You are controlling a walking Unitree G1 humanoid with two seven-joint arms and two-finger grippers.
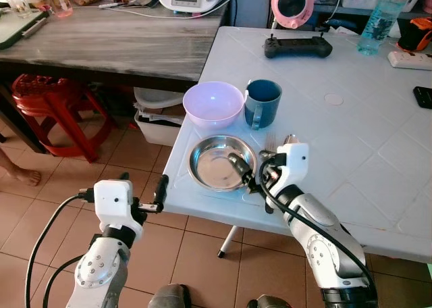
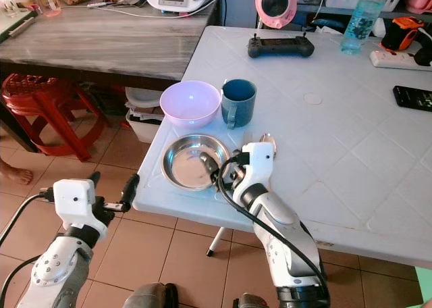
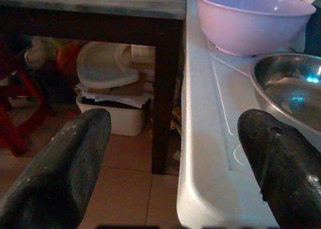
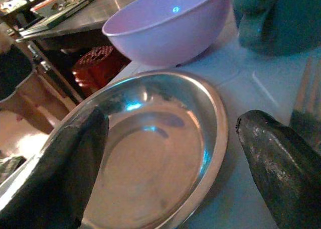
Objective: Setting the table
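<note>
The left gripper (image 1: 154, 194) is held spread and empty just off the white table (image 1: 351, 139) edge, apparently in reserve. On the table, a lilac bowl (image 1: 213, 103) and a teal mug (image 1: 262, 101) are set behind a steel plate (image 1: 220, 162), as for one place. The right gripper (image 1: 251, 174) is parted over the plate's right rim, nothing gripped. Cutlery (image 1: 271, 144), probably a fork and spoon, is laid beside it.

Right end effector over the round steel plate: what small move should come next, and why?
Probably lower and close on the plate's near-right rim. The right end effector is open, one finger above the shiny round steel plate and the other outside its rim, near the metal fork. The left end effector waits open off the white plastic table's edge.
</note>
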